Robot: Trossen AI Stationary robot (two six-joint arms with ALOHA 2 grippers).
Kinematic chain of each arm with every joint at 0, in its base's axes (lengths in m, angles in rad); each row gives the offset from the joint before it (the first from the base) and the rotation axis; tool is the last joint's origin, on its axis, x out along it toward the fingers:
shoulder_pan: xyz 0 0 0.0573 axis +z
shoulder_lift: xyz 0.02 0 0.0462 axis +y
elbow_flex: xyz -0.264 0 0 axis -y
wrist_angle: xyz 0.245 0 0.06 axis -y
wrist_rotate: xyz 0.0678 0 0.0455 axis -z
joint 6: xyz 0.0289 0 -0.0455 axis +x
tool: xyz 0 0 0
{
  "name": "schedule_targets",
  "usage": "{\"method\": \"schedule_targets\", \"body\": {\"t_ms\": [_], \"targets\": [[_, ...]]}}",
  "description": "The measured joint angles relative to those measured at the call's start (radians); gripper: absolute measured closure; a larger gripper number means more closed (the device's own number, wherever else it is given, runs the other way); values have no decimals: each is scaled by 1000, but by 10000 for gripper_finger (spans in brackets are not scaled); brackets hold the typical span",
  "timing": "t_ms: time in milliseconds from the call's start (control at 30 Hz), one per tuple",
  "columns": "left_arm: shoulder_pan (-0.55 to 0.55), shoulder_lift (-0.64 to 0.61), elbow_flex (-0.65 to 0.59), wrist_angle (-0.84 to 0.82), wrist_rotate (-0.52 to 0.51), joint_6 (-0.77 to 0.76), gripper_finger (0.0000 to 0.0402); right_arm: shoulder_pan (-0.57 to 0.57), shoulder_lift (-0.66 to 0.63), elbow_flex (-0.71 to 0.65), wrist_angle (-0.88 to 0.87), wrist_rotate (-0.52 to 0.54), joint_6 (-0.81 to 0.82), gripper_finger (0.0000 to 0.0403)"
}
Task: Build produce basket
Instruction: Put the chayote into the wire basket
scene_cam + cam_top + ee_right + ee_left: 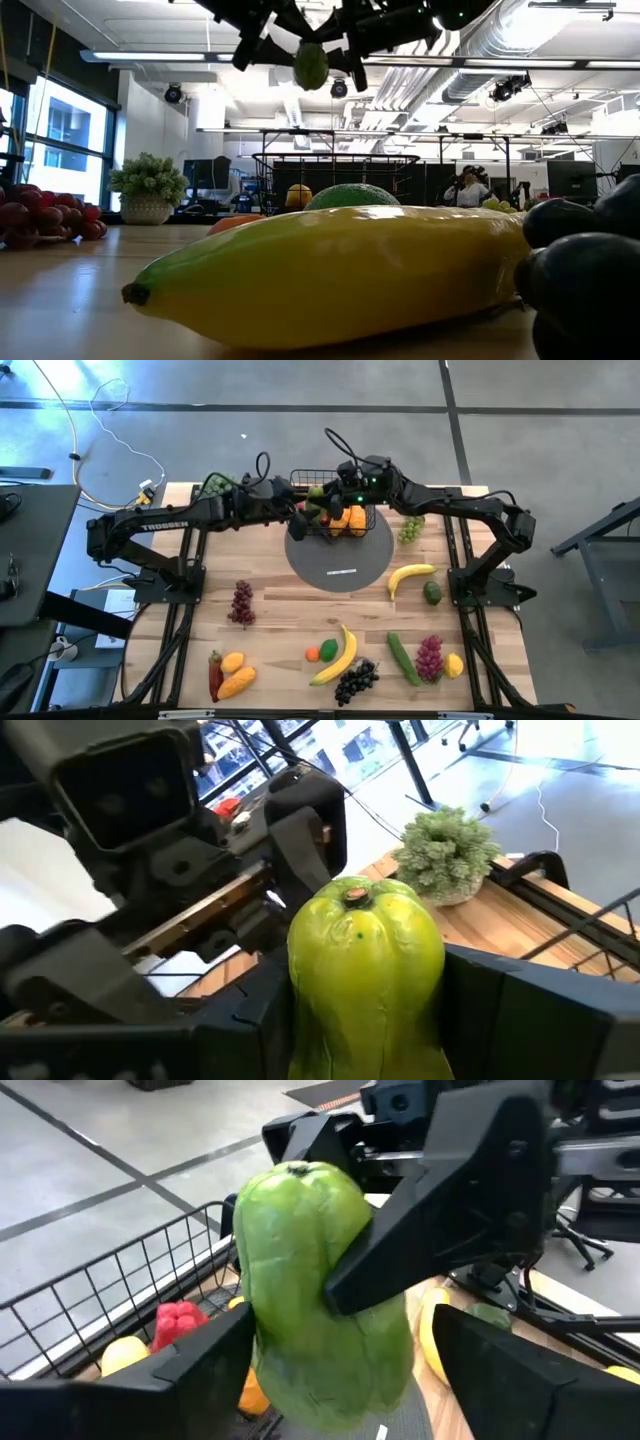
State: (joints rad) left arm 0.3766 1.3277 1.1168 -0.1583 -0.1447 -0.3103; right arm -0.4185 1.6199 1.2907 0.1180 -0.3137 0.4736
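A green pepper (320,1290) hangs in the air above the black wire basket (333,510), between the two claws, with its stem end up. The right claw (365,1010) grips it, one dark finger pressed on each side. The left claw (330,1370) stands wide around the same pepper, its fingers showing clear of the green skin on both sides. In the low view the pepper (311,65) hangs high under the dark arms, well above the desk.

The basket sits on a grey round mat (340,565) at the far middle of the wooden desk (280,620). Inside it lie an orange piece (352,517), something red (180,1323) and a yellow fruit (125,1352). A pale green leafy bunch (217,484) stands at the far left of the desk, and green grapes (410,528) lie just right of the mat.

Nearer, a banana (410,575) and an avocado (432,592) lie right of the mat, and purple grapes (241,602) lie to its left. Along the near edge are a red pepper (215,675) with two yellow-orange pieces on the left, then an orange, a lime, a second banana (338,657) and black grapes (356,680), then a cucumber (403,657), red grapes (429,656) and a lemon (454,664).
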Motion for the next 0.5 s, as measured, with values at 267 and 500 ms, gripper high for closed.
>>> {"method": "schedule_targets", "body": {"t_ms": [267,500], "targets": [[43,0,1,6,10,-6,61,-64,2,-2,-69,11,-67,247],[81,0,1,3,7,-43,61,-151,2,-2,-172,105,-235,247]]}}
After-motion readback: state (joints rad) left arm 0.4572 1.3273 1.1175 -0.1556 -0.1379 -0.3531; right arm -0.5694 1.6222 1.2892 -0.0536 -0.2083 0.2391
